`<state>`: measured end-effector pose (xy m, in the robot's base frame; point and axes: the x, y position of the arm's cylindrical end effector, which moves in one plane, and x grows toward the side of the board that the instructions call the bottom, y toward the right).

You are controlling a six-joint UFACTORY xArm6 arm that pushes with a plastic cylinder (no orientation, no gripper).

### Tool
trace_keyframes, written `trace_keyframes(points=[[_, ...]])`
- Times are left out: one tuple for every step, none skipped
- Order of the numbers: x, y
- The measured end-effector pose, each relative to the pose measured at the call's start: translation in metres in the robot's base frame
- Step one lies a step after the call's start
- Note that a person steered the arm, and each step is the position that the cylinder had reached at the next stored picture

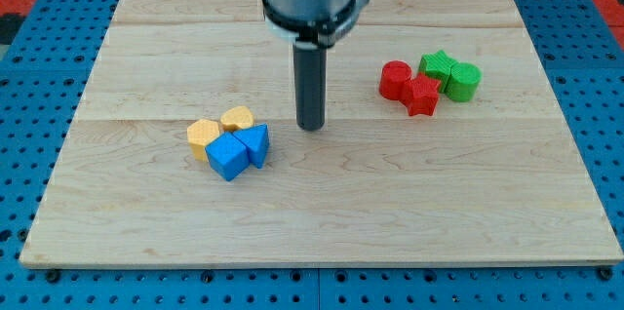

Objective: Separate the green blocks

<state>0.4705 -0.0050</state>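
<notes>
My tip is moving near the middle, and the green blocks sit far off to the view's right.

My tip (pixel 311 127) is the plain round end of a dark rod — it has no fingers to open or shut, so it can only push. It touches no block now. Just to the view's left are a yellow block (pixel 237 118), another yellow block (pixel 202 135), a blue cube (pixel 228 157) and a blue wedge (pixel 255 141), all bunched up. The green star (pixel 438 65) and the green round block (pixel 464 81) are well apart from my tip, to the view's right and a bit higher. They touch side by side, so the tip likely has to slide between them. A red round block (pixel 395 80) and a red star (pixel 422 95) press against them. The board (pixel 390 213) is smooth pale wood — the blocks look like hard, shiny plastic.
</notes>
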Motion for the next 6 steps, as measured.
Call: trace_keyframes(points=[[0.043, 0.049], [0.066, 0.124], [0.012, 0.195], [-0.055, 0.205], [-0.089, 0.188], [-0.118, 0.134]])
